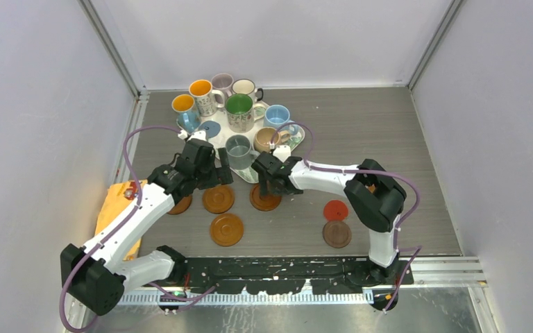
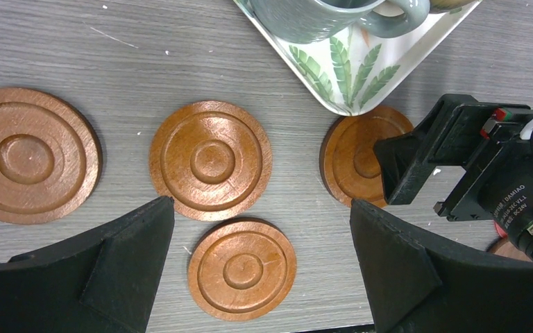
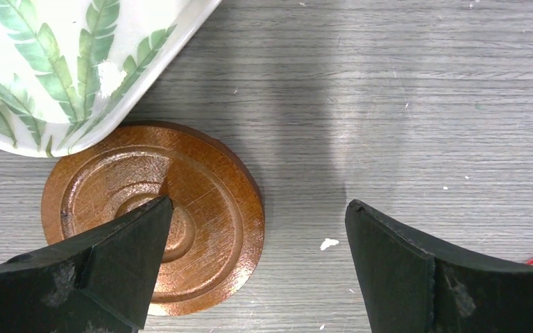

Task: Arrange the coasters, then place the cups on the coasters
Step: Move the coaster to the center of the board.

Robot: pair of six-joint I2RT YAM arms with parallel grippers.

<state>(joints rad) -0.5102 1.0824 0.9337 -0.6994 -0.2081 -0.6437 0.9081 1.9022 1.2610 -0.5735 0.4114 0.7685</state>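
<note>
While left arm and right arm lean inward, jaws gape over coasters.

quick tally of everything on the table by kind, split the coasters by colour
orange-brown wooden coasters: 5
dark brown coaster: 1
red coaster: 1
blue-grey disc, lying on the tray: 1
cups: 8
leaf-patterned tray: 1
yellow cloth: 1
total: 18
</note>
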